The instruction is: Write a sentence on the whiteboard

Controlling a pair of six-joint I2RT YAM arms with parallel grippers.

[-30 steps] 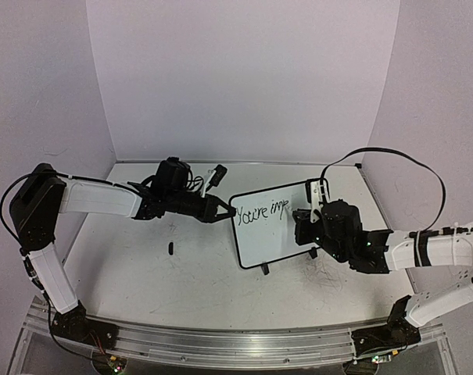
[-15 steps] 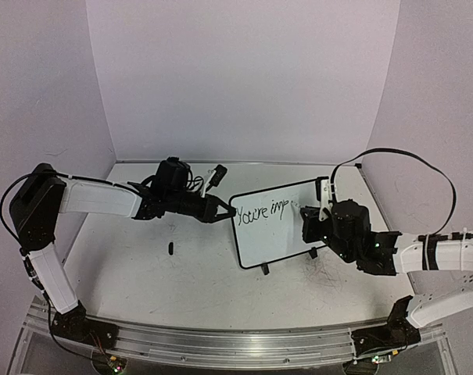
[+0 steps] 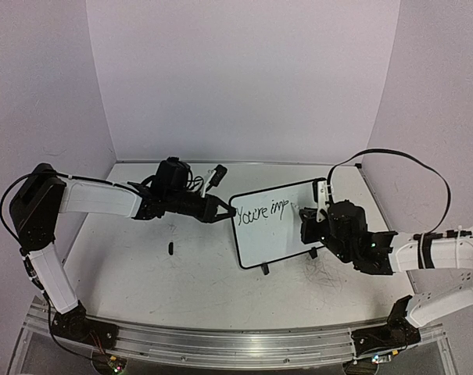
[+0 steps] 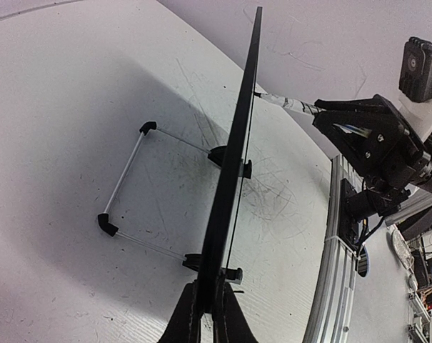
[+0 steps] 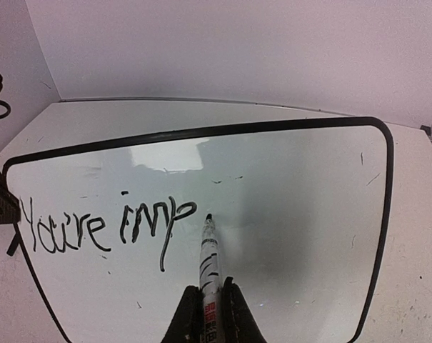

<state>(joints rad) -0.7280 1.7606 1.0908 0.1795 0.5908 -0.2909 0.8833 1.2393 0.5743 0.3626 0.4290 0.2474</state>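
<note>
Top external view: a small rectangular whiteboard (image 3: 277, 226) with a thin black frame is seen standing tilted on the white tabletop (image 3: 142, 273), right of centre; its left edge is clenched by the left gripper (image 3: 223, 212); the right gripper (image 3: 306, 223) is held at its right half; a small black object (image 3: 170, 248) lies well apart to the left.

Left wrist view: the whiteboard is seen edge-on, its frame pinched between the closed jaws; a thin wire stand (image 4: 123, 193) props it from behind.

Right wrist view: a striped white marker pen (image 5: 209, 257) is grasped by the right gripper, its tip apparently touching the board just right of the handwritten words "You're imp" (image 5: 101, 225).

The whiteboard is judged light, stiff and slick-faced, easily tipped on its stand; it is best held by the frame edge, clear of the writing.
</note>
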